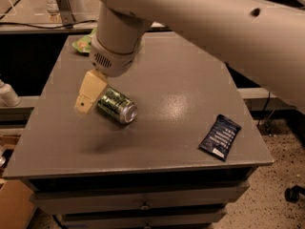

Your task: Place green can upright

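Observation:
The green can [116, 106] lies on its side on the grey table [190, 75], left of the middle, with its silver end facing front right. My gripper [87, 97], cream-coloured under a big white wrist, hangs at the can's left end, open and still a little above it. The arm comes in from the upper right and covers the back of the table.
A dark blue packet [219, 137] lies near the table's front right corner. A green snack bag [82, 43] peeks out behind the arm at the back left. Drawers run below the table front. A cardboard box [14, 209] stands on the floor at lower left.

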You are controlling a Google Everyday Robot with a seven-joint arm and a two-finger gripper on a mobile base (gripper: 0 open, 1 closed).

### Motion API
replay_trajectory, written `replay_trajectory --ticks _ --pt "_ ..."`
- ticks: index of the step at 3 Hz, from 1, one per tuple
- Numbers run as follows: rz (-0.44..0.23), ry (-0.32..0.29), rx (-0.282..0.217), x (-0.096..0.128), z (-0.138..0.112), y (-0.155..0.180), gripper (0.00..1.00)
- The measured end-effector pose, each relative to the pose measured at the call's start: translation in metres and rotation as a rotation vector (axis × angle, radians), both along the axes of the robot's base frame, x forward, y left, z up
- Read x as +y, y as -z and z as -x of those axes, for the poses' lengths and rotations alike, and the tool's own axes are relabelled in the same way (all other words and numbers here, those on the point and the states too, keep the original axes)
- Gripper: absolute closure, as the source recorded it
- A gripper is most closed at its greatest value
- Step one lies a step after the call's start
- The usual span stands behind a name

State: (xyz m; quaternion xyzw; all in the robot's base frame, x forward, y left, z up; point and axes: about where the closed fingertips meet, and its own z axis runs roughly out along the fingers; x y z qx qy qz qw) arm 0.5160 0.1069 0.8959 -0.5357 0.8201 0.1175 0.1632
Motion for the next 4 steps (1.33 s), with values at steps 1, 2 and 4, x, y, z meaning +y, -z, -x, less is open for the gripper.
replay_trajectory --ticks 1,2,4 --pt "0.047 0.036 0.025 0.001 -0.002 0.029 0.0" --pt "0.089 0.065 0.048 0.008 -0.004 0.051 0.0" --pt "0.119 0.124 0.065 0.023 -0.016 0.064 0.16"
